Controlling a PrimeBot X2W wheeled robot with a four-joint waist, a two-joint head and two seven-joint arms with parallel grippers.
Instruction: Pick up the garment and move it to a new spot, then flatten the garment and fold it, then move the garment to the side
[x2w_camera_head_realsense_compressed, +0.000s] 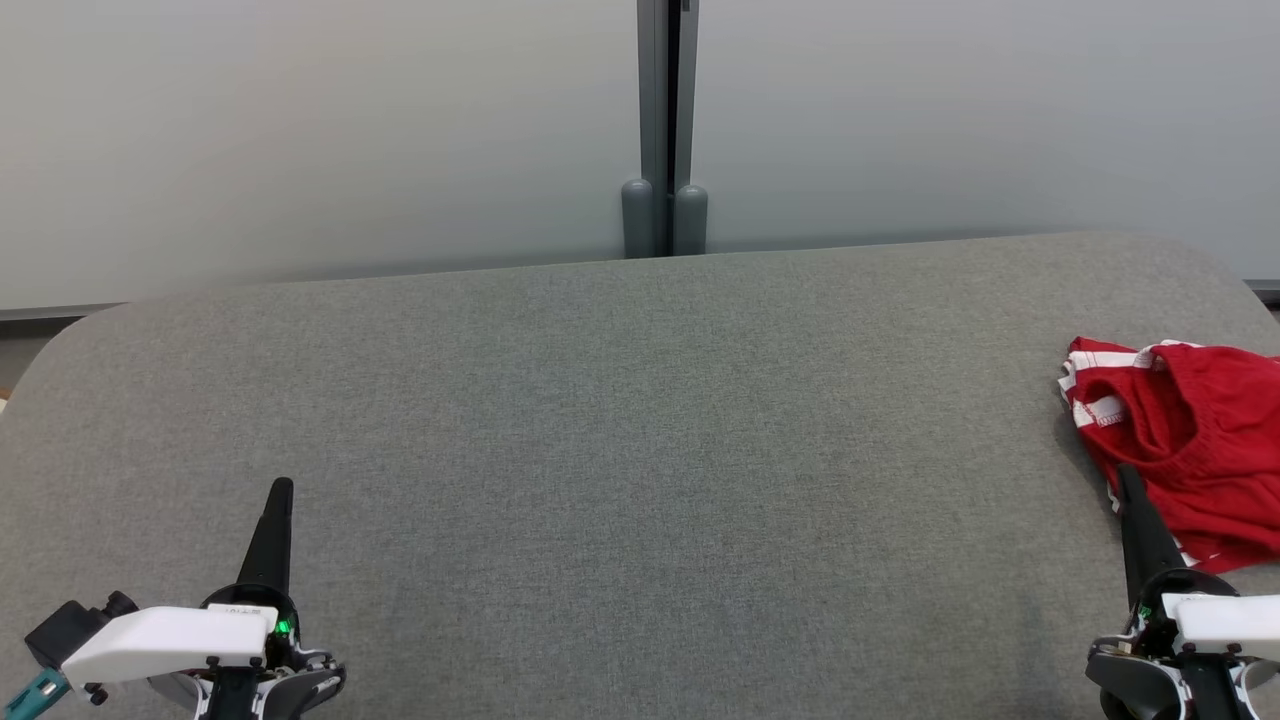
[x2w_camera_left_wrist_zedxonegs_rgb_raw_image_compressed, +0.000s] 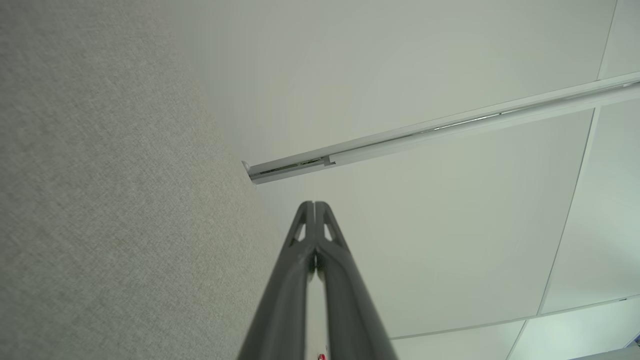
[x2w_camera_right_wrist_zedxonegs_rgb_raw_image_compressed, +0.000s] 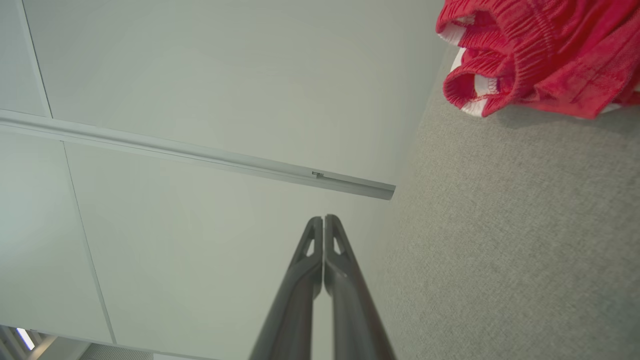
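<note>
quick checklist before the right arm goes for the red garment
1. Target found: red garment lies crumpled near the right end of the grey surface: ok.
2. Jaws of the right gripper open for a grasp: not ok, shut.
3. Right gripper empty, short of the garment: ok.
4. Jaws of the left gripper shut, empty, far from the garment: ok.
5. Bare surface beside the garment for the new spot: ok.
6. Garment's full outline: cannot tell, cut off at the head view's edge.

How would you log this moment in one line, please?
garment: crumpled, table right | left gripper: shut, empty | right gripper: shut, beside garment
</note>
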